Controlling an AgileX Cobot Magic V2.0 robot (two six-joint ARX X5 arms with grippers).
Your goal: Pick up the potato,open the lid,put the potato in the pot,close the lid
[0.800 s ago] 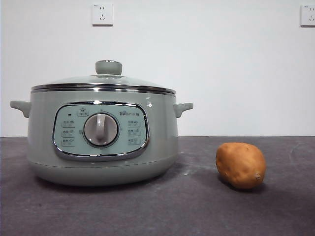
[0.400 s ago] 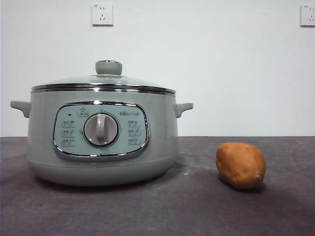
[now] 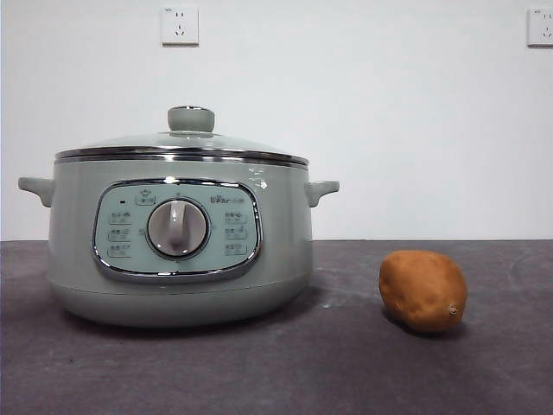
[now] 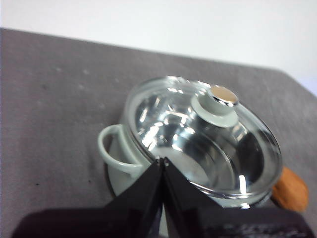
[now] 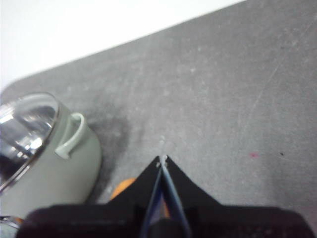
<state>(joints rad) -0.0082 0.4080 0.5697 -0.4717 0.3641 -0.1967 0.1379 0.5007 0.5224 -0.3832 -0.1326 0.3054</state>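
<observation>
The sage-green pot (image 3: 179, 251) stands on the table at the left of the front view, its glass lid (image 3: 181, 143) with a green knob (image 3: 191, 118) resting on it. To its right lies the orange-brown potato (image 3: 422, 290). From above and off to one side, the left wrist view takes in the lid (image 4: 203, 136), the knob (image 4: 221, 103) and a bit of potato (image 4: 290, 189) past the pot; my left gripper (image 4: 163, 160) is shut and holds nothing. My right gripper (image 5: 162, 158) is shut high above the table, with the potato (image 5: 124, 187) partly hidden under it and the pot (image 5: 47, 158) beside it.
Dark grey table (image 3: 346, 363) runs back to a white wall carrying two sockets (image 3: 180, 25). Side handles (image 3: 320, 189) stick out from the pot. No arm shows in the front view.
</observation>
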